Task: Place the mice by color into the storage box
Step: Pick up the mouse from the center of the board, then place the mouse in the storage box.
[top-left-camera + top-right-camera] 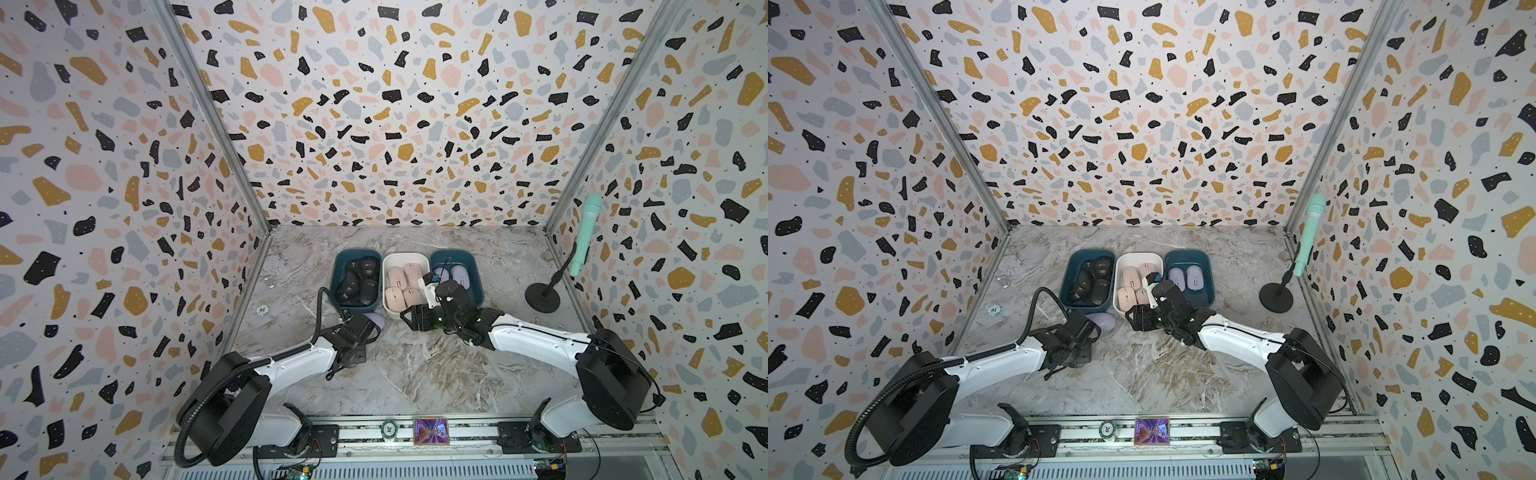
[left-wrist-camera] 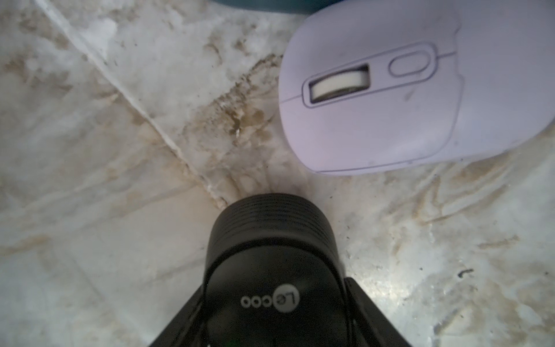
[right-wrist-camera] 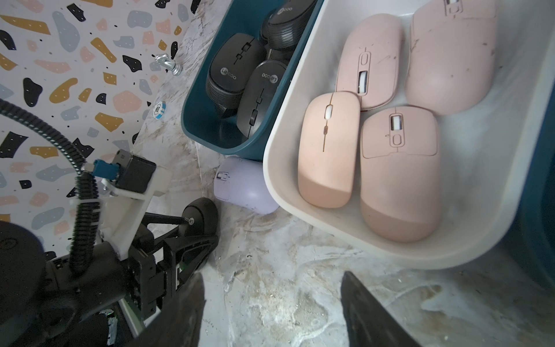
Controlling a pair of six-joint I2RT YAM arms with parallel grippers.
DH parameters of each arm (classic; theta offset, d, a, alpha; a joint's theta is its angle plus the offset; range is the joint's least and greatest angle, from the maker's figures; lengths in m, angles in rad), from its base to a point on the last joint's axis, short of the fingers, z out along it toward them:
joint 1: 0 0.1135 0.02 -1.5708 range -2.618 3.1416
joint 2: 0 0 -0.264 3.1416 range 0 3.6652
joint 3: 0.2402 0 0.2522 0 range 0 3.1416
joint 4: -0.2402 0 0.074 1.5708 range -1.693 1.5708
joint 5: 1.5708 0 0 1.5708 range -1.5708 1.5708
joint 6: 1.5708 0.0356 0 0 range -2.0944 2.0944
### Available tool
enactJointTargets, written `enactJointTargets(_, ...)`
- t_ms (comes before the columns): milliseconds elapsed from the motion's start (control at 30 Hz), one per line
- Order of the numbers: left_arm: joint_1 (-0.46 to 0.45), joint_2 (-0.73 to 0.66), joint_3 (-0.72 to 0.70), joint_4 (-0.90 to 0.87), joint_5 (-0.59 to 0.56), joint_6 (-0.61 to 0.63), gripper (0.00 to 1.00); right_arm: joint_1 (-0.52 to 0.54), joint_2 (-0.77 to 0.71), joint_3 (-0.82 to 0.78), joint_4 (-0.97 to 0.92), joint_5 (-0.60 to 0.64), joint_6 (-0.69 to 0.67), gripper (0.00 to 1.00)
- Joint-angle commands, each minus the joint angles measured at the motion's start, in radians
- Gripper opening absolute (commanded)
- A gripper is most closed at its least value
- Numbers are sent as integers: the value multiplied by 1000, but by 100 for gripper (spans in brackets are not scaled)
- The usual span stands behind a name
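Note:
My left gripper (image 2: 276, 315) is shut on a black mouse (image 2: 270, 255), low over the marble table; the right wrist view also shows this black mouse (image 3: 199, 219) between the fingers. Just beyond it a lavender mouse (image 1: 376, 320) (image 2: 390, 90) lies on the table against the boxes. Three storage boxes stand side by side: a teal box (image 1: 334, 274) with black mice (image 3: 234, 69), a white box (image 1: 384, 282) with pink mice (image 3: 327, 150), and a teal box (image 1: 476, 270) with two lavender mice (image 1: 1194, 276). My right gripper (image 3: 270, 276) hangs open and empty in front of the white box.
A mint microphone (image 1: 584, 237) on a black stand (image 1: 542, 297) is at the right wall. A poker chip (image 1: 262, 309) and a small silver chess piece (image 3: 168, 64) lie left of the boxes. Another chip (image 1: 389, 430) and a card (image 1: 431, 431) sit on the front rail.

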Motion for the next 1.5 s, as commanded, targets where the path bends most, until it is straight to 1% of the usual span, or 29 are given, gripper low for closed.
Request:
enactJointTargets(0,-3,16,13,-19,13,-5,62,-4,-13,31,-12,8,-5,72)
enactJointTargets(300,-3,10,15,-16,21,3,51,-4,-18,28,-14,8,-2,72)
enactJointTargets(600,-3,-147,72,-102,-21,-21,50,-4,-23,24,-8,8,5,72)
enactJointTargets(767,-3,-208,136,-153,-61,-22,50,-4,-27,27,-8,7,7,72)
enactJointTargets(867,-3,-212,202,-175,-104,8,50,-4,-30,28,-9,5,6,72)
enactJointTargets(967,8,-186,283,-180,-151,59,52,-4,-35,30,-9,5,4,73)
enactJointTargets(1067,51,-129,371,-173,-152,117,52,-4,-40,33,-14,7,-1,73)
enactJointTargets(1167,105,-58,455,-131,-124,179,52,-4,-44,33,-16,10,-3,73)
enactJointTargets(1333,195,98,602,-65,-71,263,52,-5,-48,34,-16,17,-5,73)
enactJointTargets(1467,246,230,733,-46,-27,299,52,-6,-46,38,-15,22,-7,73)
